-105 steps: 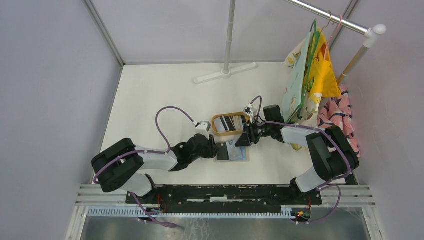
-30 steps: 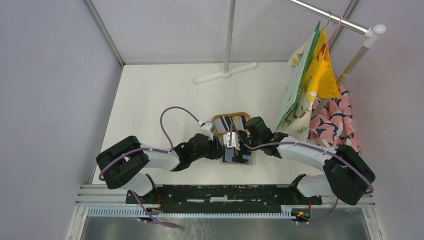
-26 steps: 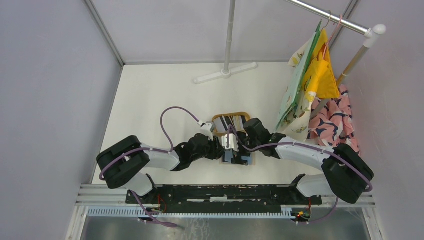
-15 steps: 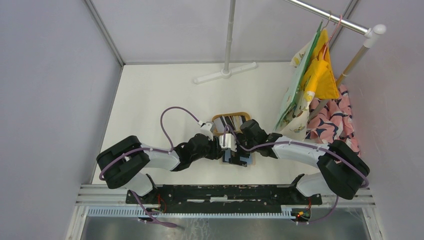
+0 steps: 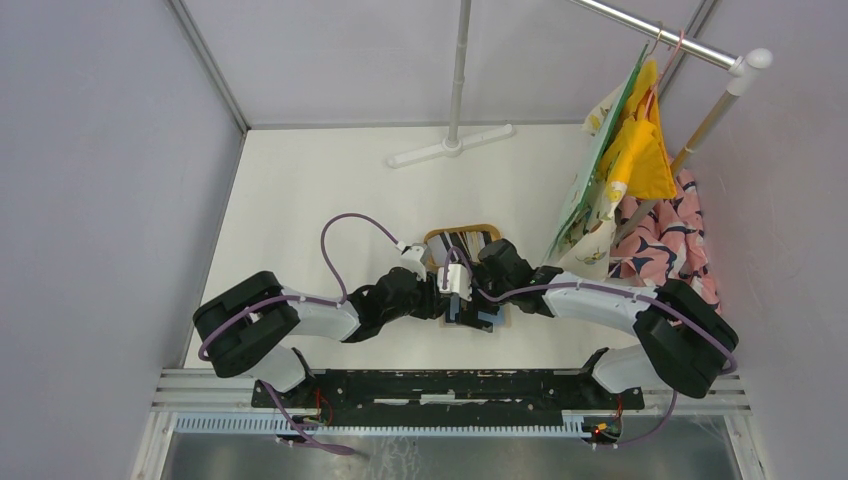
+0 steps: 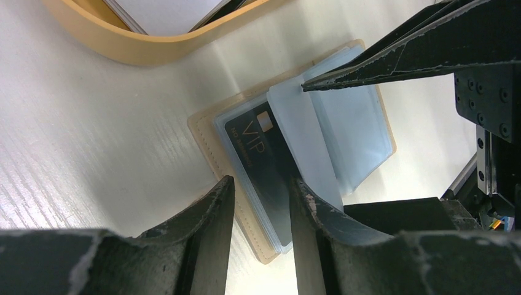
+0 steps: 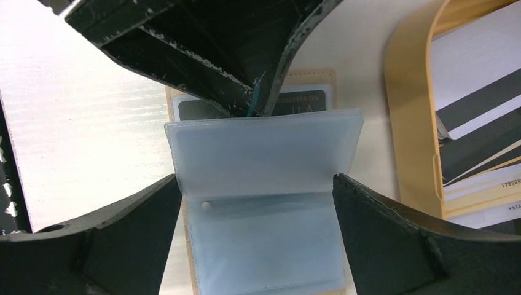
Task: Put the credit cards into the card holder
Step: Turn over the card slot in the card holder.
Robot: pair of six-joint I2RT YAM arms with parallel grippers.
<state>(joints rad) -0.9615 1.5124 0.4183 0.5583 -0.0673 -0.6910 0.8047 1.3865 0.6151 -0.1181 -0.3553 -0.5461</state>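
The tan card holder (image 5: 497, 318) (image 6: 209, 140) lies open on the table, its light blue sleeves (image 7: 264, 246) showing. A black credit card (image 6: 261, 153) (image 7: 301, 101) sits in the sleeve of its left half. My left gripper (image 5: 443, 303) (image 6: 261, 184) is open and straddles that half's near edge, one fingertip resting on the black card. My right gripper (image 5: 470, 305) (image 7: 257, 181) is open wide across the sleeves, and one sleeve page stands lifted between its fingers. More credit cards (image 7: 479, 92) lie in the oval wooden tray (image 5: 440, 238) (image 7: 407, 123) just beyond.
The two grippers crowd together over the card holder, and the right finger (image 6: 399, 61) reaches across the left wrist view. A rack's stand (image 5: 452, 148) is at the back of the table. Bright cloths on hangers (image 5: 625, 160) hang at the right.
The right arm has turned over the card holder and edged left in the last second. The left gripper has stayed at the holder's left edge.
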